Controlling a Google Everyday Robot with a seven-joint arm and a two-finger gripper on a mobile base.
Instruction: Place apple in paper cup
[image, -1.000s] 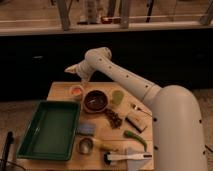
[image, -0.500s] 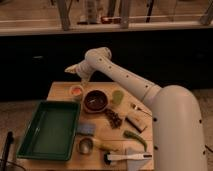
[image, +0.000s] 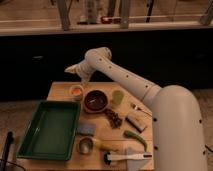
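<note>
Apple (image: 76, 90) sits inside the paper cup (image: 76, 93) at the table's (image: 60, 90) far-left corner — beside the dark brown bowl (image: 95, 100) — and your gripper (image: 70, 70) hovers just above it.

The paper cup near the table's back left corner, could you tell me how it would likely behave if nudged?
The paper cup looks small and thin-walled, so probably light and apt to slide or tip. The apple seemingly inside may steady it somewhat. The end effector hovers above and behind it, not touching.
</note>
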